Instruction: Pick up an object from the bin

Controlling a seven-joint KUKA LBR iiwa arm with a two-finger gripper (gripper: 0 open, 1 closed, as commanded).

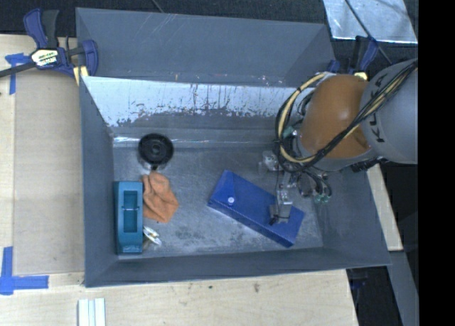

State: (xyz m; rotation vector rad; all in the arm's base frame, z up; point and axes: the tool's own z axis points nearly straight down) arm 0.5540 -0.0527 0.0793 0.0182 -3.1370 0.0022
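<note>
Fingers (pixel 283 212): were seen low over the bin floor, below the arm's orange cover; whether they were spread or closed could not be told, and nothing could be made out between them.
Nearest thing: a flat, oblong blue case (pixel 242 205), found directly under the fingers and running away from them.
Part under the fingers: the case's lower-right end; its larger part was laid out to the view's left of them.
Long axis: was set on a slant, from up and left of the fingers down to the point beneath them.
Contact: whether the case was touched could not be judged.
Case's state: was seen lying flat on the floor of the bin (pixel 213 255), not yet lifted.
Right wall: was found near the fingers, on the side away from the case's length.
Black disc (pixel 155 148): lay well apart, far to the left and higher in view.
Orange cloth (pixel 160 199): lay well apart to the left, touching a teal block (pixel 129 216) beyond it.
Step judged: a grasp at the case's end was taken to be in hand.
What the move was judged to turn on: a closing line set across the short width, square to the slanted axis.
Risk judged: gripped so far from its middle, the case might be tipped or swung when raised.
</note>
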